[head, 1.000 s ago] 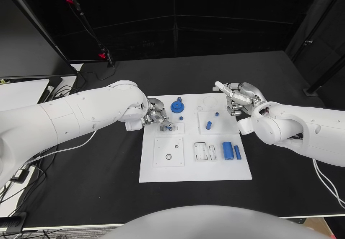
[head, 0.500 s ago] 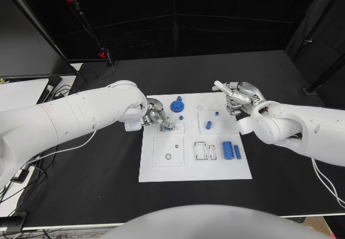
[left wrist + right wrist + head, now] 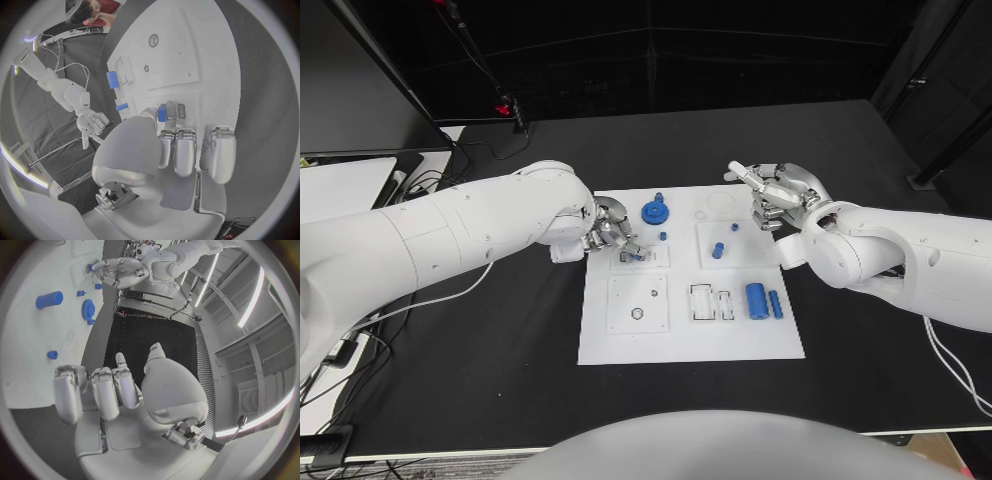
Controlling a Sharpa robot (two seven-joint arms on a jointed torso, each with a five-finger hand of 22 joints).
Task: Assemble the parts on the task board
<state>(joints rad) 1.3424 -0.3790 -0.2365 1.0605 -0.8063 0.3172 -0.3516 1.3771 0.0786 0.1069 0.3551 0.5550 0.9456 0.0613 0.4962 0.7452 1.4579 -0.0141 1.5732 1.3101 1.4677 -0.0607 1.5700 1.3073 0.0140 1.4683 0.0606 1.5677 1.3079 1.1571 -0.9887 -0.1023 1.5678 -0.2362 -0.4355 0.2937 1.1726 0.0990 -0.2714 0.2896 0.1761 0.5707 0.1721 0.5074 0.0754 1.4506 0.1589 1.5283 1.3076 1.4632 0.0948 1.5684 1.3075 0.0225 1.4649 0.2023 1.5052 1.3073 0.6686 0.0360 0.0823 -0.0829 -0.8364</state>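
1. White task board (image 3: 689, 335) lying flat in the middle of the black table (image 3: 473, 350), long side running away from the robot.
2. Blue gear (image 3: 655, 213) seated near the board's far edge, a small blue peg (image 3: 664, 237) just beside it on the near side.
3. Short blue cylinder (image 3: 717, 250) tilted on a raised white square toward the board's right.
4. Large blue cylinder (image 3: 756, 301) lying on its side near the right edge, a thin blue bar (image 3: 776, 306) just beside it.
5. Left hand (image 3: 612, 236) resting over the board's left edge, thumb and a finger pinching a small blue part (image 3: 162, 112) down against a raised white square; remaining fingers (image 3: 185, 150) curled alongside.
6. Right hand (image 3: 777, 198) hovering just off the board's far right corner, holding nothing, fingers (image 3: 104, 390) bent partway but apart.
7. Left arm (image 3: 430, 240) and right arm (image 3: 906, 255) reaching in from opposite sides of the table.
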